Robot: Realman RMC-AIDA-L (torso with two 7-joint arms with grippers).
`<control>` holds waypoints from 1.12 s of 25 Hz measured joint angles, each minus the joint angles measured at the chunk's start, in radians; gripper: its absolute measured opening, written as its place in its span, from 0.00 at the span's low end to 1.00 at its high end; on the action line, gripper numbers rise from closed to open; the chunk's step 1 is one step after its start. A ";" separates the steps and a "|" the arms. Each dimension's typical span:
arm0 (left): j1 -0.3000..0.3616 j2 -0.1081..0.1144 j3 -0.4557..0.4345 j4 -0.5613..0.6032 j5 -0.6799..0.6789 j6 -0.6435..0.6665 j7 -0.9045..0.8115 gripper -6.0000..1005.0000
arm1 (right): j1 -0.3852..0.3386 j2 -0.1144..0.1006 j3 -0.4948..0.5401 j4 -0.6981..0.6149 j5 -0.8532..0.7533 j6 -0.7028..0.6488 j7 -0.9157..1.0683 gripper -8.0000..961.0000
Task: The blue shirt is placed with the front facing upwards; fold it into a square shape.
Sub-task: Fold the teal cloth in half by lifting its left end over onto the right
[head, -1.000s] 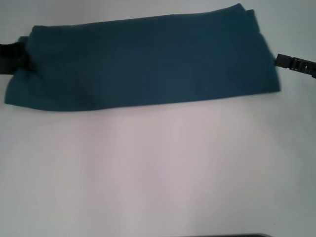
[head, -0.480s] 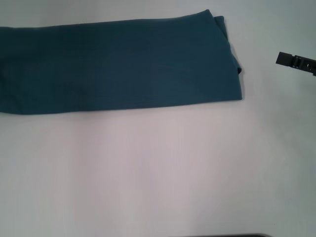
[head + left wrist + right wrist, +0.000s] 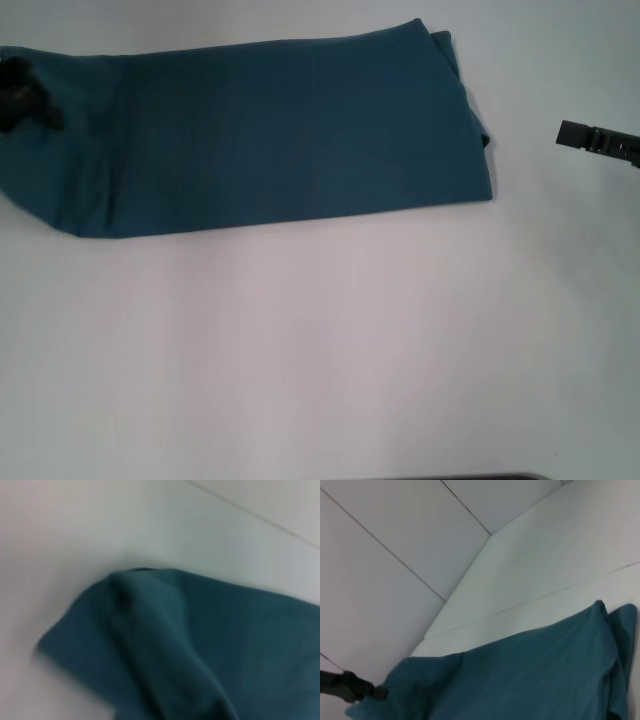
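The blue shirt (image 3: pixel 270 135) lies on the white table as a long folded band, plain teal side up, with its layered right end at the back right. My left gripper (image 3: pixel 18 95) sits at the band's far left end, shut on the cloth, which puckers into a raised ridge (image 3: pixel 150 645) there. From the right wrist view, the same gripper (image 3: pixel 355 689) shows pinching that far corner of the blue shirt (image 3: pixel 520 675). My right gripper (image 3: pixel 598 138) hangs over bare table, a short way to the right of the shirt's right end and apart from it.
The white table (image 3: pixel 320 350) stretches bare in front of the shirt. A dark edge shows at the bottom of the head view. Pale wall panels (image 3: pixel 395 545) stand behind the table's far edge.
The shirt slid left, away from the right gripper, which stayed put. The left gripper has come back into view at the left end, and that end is now bunched inward.
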 joint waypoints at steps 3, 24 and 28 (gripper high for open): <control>-0.025 -0.012 0.000 -0.014 -0.064 0.047 -0.005 0.07 | 0.001 0.000 0.000 0.000 -0.002 0.000 -0.003 0.89; -0.274 -0.141 0.094 0.107 -0.103 -0.092 -0.012 0.07 | 0.007 0.000 -0.008 0.000 -0.003 0.001 -0.006 0.88; -0.307 -0.166 0.116 0.112 -0.103 -0.116 -0.008 0.07 | 0.008 0.000 -0.008 0.000 -0.003 0.002 -0.003 0.88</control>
